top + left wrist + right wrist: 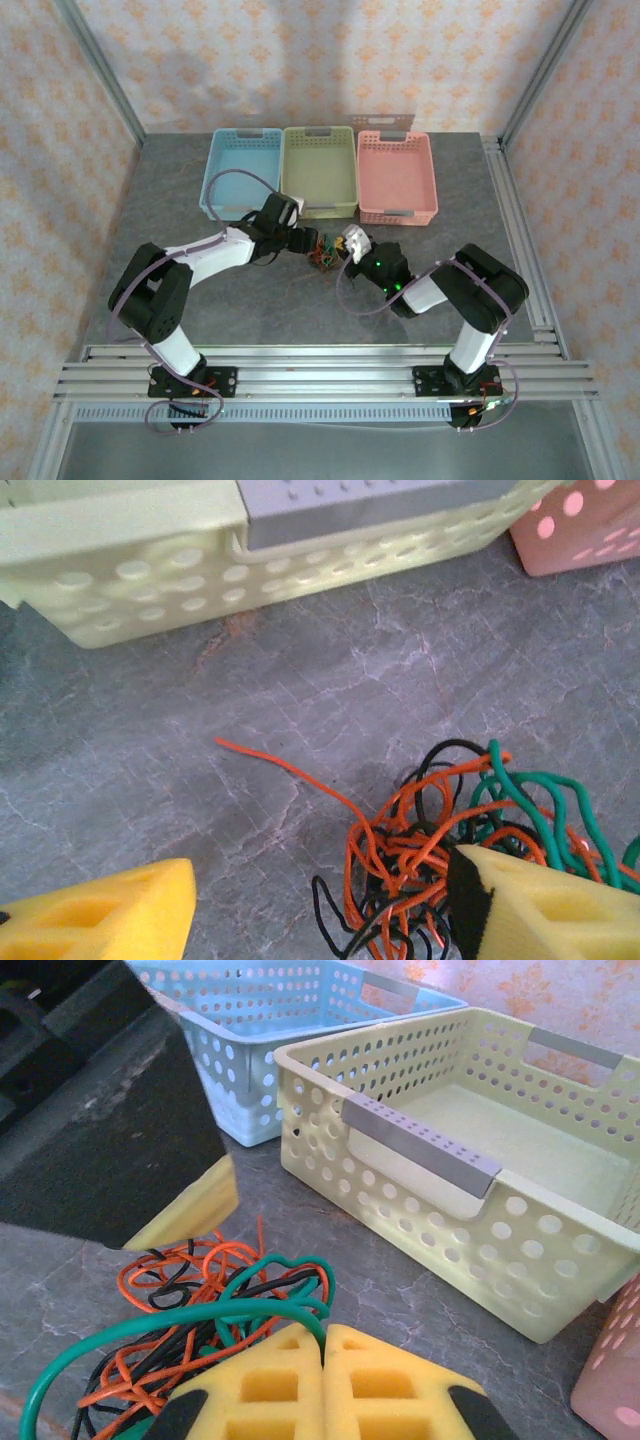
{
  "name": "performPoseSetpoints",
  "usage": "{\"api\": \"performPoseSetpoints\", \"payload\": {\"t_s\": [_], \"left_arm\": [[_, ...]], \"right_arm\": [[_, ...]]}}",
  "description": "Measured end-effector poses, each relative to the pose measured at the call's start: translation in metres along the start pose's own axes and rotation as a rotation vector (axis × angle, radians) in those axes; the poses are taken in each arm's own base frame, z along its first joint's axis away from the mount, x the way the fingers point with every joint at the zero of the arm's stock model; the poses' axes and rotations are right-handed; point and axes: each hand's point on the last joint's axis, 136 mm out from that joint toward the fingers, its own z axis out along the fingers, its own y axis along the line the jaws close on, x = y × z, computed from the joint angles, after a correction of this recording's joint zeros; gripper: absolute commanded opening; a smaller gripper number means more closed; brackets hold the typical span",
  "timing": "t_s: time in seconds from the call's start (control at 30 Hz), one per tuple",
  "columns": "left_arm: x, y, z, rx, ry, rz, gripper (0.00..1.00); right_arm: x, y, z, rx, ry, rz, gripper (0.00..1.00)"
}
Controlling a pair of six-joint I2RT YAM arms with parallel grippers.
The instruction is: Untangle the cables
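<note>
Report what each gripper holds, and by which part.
Left gripper: open astride the cables, holding nothing. Right gripper: shut, seemingly pinching a loop of the green cable at its fingertips.

Overhead cam wide; wrist cams share cables [400, 852].

The cables [322, 252] are thin orange, green and black strands knotted into one small loose tangle, lying flat on the grey surface at the middle of the top view. One orange end trails out toward the left wrist view's upper left.
</note>
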Motion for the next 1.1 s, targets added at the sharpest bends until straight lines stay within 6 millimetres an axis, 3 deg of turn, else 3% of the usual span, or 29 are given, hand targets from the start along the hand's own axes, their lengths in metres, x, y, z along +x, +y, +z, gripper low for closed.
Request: {"api": "performPoseSetpoints", "payload": {"t_s": [0.5, 0.73, 0.87, 1.1], "left_arm": [[0.0, -0.009, 0.016, 0.016, 0.066, 0.027, 0.51], [0.002, -0.01, 0.019, 0.018, 0.093, 0.026, 0.31], [0.002, -0.01, 0.02, 0.021, 0.096, 0.025, 0.0], [0.004, 0.0, 0.019, -0.037, 0.104, 0.016, 0.0]], "right_arm": [[-0.002, -0.004, 0.001, 0.025, -0.021, -0.001, 0.0], [-0.001, -0.005, 0.002, 0.031, -0.018, -0.001, 0.0], [-0.001, -0.006, 0.002, 0.034, -0.017, -0.001, 0.0], [-0.007, -0.013, 0.0, 0.075, -0.054, 0.002, 0.0]]}}
